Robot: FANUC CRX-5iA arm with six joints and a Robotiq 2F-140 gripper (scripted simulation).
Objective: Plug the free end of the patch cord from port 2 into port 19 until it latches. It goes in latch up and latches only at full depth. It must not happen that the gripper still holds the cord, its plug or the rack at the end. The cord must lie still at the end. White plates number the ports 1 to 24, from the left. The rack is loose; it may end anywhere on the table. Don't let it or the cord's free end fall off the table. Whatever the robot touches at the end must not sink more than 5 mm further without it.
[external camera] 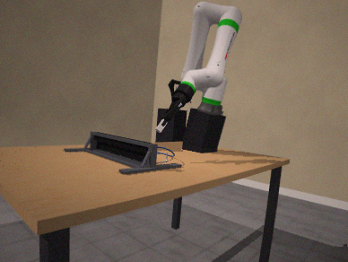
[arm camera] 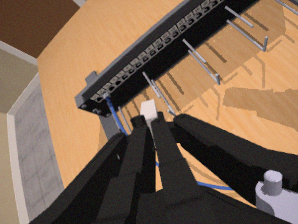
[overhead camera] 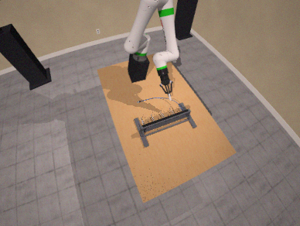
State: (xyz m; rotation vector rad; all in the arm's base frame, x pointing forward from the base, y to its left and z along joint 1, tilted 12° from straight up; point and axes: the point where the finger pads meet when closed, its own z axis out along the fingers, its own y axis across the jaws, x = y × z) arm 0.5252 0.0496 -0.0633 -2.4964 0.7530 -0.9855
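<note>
The black rack (overhead camera: 166, 119) stands across the middle of the wooden table, its row of ports showing in the wrist view (arm camera: 180, 36). The blue patch cord (overhead camera: 156, 98) arcs over the table behind the rack. One end enters the rack near its right end in the top view. The free end (overhead camera: 140, 101) lies on the table to the left. The cord also shows at the rack's end in the exterior view (external camera: 167, 153) and in the wrist view (arm camera: 115, 115). My gripper (overhead camera: 169, 94) (external camera: 160, 126) (arm camera: 151, 110) is shut and empty. It hangs above the table behind the rack, apart from the free end.
The arm's black base block (overhead camera: 138, 70) stands at the table's back edge. Thin bars (arm camera: 200, 59) stick out of the rack toward the arm. A dark post (overhead camera: 23, 58) stands on the floor at the left.
</note>
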